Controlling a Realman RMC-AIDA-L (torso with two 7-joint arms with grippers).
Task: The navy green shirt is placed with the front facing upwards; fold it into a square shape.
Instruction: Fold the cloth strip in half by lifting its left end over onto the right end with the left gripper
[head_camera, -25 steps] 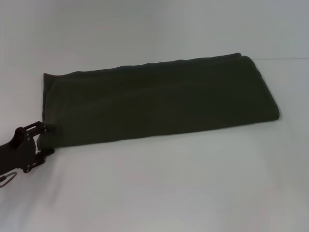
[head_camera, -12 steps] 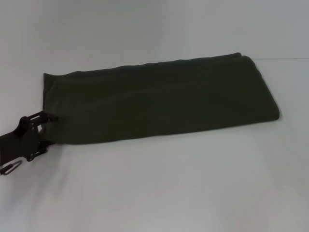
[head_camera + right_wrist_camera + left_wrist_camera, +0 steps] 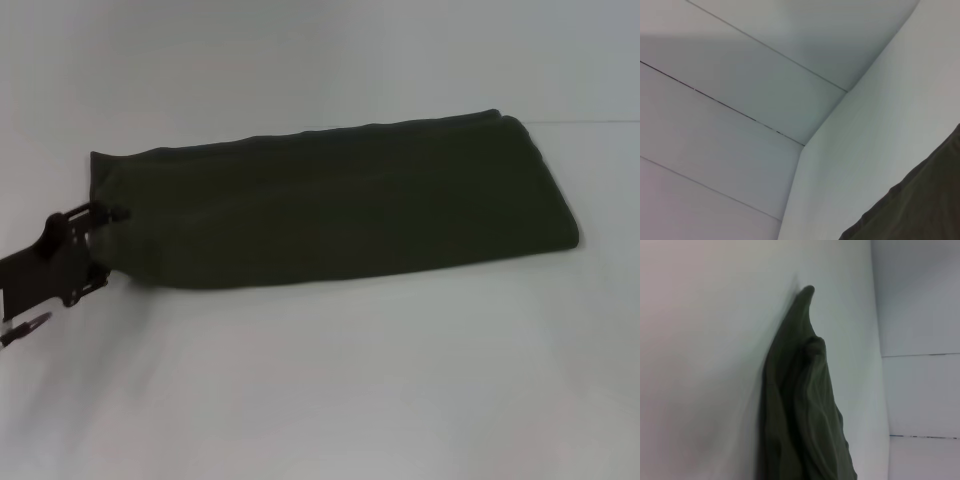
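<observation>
Fingers [image 3: 118,213] of left gripper [image 3: 100,245] pinch navy green shirt [image 3: 340,205] edge.

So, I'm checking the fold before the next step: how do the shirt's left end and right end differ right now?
The navy green shirt's left end is gripped by the left tool, its layers bunched; the right end lies free and flat on the table. The left end has a sharp far corner; the right end is rounded. Both are plain dark olive, with no lettering showing.
</observation>
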